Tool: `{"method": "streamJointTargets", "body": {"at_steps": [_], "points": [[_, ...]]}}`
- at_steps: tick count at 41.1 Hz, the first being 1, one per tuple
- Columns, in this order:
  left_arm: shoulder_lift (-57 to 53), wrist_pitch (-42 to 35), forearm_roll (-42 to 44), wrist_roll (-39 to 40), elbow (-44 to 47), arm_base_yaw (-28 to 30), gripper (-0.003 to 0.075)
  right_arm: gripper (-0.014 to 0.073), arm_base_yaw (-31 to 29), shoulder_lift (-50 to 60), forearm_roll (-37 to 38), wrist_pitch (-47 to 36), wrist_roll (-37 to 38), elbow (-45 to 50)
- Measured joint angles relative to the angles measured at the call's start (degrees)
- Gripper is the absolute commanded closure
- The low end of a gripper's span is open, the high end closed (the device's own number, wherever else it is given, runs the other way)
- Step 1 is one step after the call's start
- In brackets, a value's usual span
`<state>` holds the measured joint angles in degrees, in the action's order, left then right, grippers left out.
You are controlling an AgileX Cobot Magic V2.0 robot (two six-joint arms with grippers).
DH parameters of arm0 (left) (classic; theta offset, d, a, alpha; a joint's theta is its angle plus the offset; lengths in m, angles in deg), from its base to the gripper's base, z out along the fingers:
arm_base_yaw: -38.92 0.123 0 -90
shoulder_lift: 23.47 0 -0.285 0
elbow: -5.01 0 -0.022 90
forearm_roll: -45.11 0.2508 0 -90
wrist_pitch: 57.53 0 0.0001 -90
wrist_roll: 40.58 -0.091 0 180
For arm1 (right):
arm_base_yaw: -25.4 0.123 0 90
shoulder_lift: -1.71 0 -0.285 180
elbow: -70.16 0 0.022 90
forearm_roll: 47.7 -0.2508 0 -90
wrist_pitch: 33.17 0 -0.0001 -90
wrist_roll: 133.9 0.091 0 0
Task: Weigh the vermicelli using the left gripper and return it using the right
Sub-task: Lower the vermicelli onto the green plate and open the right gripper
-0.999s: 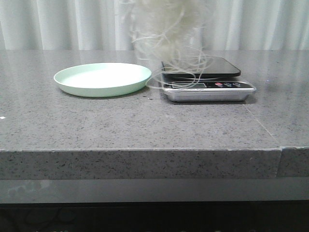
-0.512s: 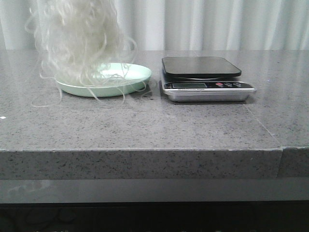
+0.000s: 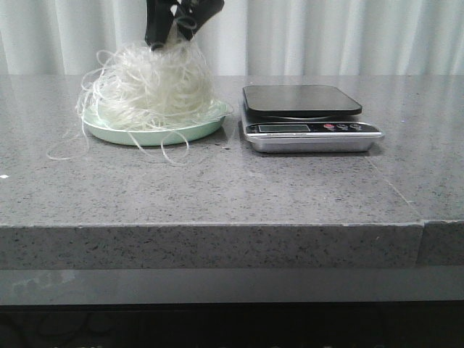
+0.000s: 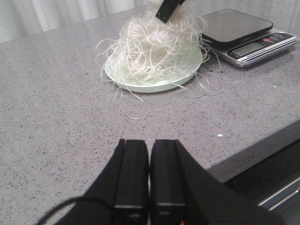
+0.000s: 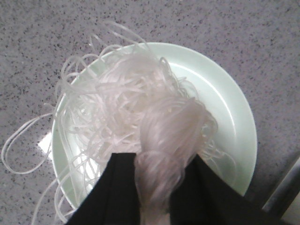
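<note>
The vermicelli (image 3: 148, 87) is a fluffy whitish tangle resting on the mint-green plate (image 3: 156, 135), with stray loops trailing onto the table. My right gripper (image 3: 170, 35) is just above the pile, shut on a bundle of its strands (image 5: 157, 159); the plate's rim (image 5: 232, 117) shows below. My left gripper (image 4: 149, 143) is shut and empty, low over the table's front part, well short of the plate (image 4: 154, 87) and vermicelli (image 4: 154, 47). It does not show in the front view.
A kitchen scale (image 3: 304, 109) with a bare black platform stands just right of the plate; it also shows in the left wrist view (image 4: 239, 28). Loose strands (image 3: 65, 148) lie on the grey stone table left of and in front of the plate.
The vermicelli went from above the scale leftward over the plate and came down onto it. My right gripper has dropped into the front view above the pile.
</note>
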<state>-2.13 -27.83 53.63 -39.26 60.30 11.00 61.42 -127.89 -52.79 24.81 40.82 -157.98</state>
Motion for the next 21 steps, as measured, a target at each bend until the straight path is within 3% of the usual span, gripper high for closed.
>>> {"method": "streamJointTargets", "body": {"at_steps": [10, 18, 21], "points": [[0.0, 0.0, -0.13, 0.0, 0.0, 0.0, 0.0582, 0.0405, 0.0, -1.69, 0.12, 1.99, 0.0, -0.11], [0.0, 0.0, -0.13, 0.0, 0.0, 0.0, 0.0582, 0.0186, 0.0, -1.69, 0.21, 2.44, -0.1, -0.54], [0.0, 0.0, -0.15, 0.0, 0.0, 0.0, 0.0582, 0.0152, 0.0, -1.69, 0.21, 2.44, -0.1, -0.54]]}}
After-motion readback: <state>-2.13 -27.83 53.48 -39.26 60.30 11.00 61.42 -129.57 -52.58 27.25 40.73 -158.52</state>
